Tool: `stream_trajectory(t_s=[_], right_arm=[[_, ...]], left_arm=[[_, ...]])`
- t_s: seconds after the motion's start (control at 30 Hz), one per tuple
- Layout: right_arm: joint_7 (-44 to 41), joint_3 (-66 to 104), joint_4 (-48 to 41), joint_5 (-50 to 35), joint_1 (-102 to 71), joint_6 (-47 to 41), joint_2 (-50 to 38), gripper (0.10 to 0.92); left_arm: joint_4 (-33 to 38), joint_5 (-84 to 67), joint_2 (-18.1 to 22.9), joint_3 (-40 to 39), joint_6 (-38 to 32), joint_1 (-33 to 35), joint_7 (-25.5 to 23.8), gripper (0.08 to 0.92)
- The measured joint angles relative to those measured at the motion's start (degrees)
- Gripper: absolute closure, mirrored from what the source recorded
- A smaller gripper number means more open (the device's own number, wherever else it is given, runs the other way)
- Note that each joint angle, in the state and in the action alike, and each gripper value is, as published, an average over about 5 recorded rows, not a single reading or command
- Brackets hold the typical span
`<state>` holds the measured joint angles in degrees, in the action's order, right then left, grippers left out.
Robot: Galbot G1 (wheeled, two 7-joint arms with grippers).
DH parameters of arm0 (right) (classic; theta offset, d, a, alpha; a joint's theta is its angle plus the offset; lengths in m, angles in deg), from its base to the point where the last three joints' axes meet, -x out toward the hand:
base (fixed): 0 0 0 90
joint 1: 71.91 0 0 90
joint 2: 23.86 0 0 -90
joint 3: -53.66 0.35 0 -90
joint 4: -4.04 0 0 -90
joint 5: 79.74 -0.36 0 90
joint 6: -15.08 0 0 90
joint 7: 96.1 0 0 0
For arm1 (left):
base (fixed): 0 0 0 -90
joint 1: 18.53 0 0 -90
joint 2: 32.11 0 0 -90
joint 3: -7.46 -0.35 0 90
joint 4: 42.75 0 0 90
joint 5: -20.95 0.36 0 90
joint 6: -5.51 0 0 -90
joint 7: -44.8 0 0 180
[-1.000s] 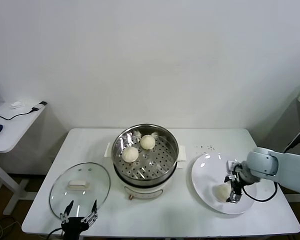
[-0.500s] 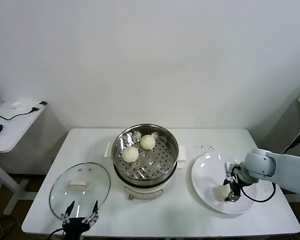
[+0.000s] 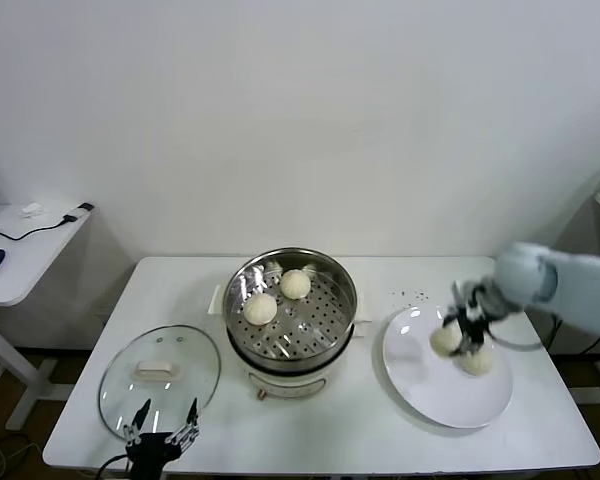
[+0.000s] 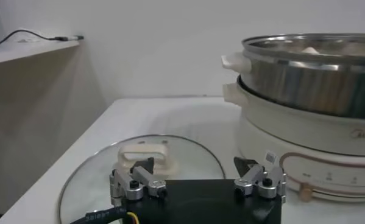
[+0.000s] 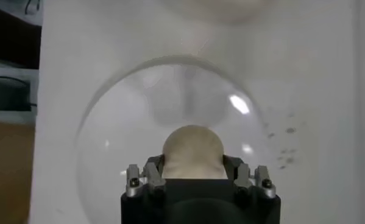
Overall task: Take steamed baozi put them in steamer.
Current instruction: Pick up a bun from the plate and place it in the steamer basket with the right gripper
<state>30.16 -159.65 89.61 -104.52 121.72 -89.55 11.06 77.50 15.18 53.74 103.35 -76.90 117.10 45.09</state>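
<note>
My right gripper (image 3: pixel 464 328) is shut on a cream-white baozi (image 3: pixel 445 340) and holds it lifted above the white plate (image 3: pixel 420 385). In the right wrist view the baozi (image 5: pixel 192 141) sits between the fingers of the right gripper (image 5: pixel 193 164), with the plate (image 5: pixel 109 158) below. Another baozi (image 3: pixel 477 362) lies on the plate. The steel steamer (image 3: pixel 325 263) stands mid-table, with two baozi (image 3: pixel 296 284) (image 3: pixel 261 308) on its perforated tray. My left gripper (image 3: pixel 162 432) is open and empty at the table's front edge, by the glass lid.
The round glass lid (image 3: pixel 160 375) lies flat, left of the steamer, and also shows in the left wrist view (image 4: pixel 170 149) just beyond the left gripper (image 4: pixel 194 169). The steamer's wall (image 4: pixel 310 79) rises close beside it. A side table (image 3: pixel 20 250) stands far left.
My right gripper has risen off the plate with the baozi in it and moved toward the back of the plate. A second baozi now shows on the plate. The left arm has not moved.
</note>
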Motion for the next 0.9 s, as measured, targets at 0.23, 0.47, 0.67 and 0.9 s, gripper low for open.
stream_trajectory(t_s=[0.23,0.47,0.67,0.9], right_arm=[[-5.8,3.2,1.2,-1.4,9.2,10.5,7.5,0.372],[-6.5,6.0,6.8,0.9,11.5,19.2,15.1,0.372],[-4.7,6.6,8.6,6.9,9.2,26.0,20.9,0.372],[-2.1,6.6,7.6,14.0,5.0,32.0,26.9,0.367]], left_arm=[[0.5,0.3,0.0,-0.2,-0.2,0.4,0.2,0.177],[0.8,0.4,0.1,-0.1,-0.2,0.7,0.4,0.177],[1.2,0.4,0.3,-0.1,-0.1,1.0,0.4,0.177],[1.2,0.5,0.6,-0.5,-0.1,1.3,0.5,0.177]])
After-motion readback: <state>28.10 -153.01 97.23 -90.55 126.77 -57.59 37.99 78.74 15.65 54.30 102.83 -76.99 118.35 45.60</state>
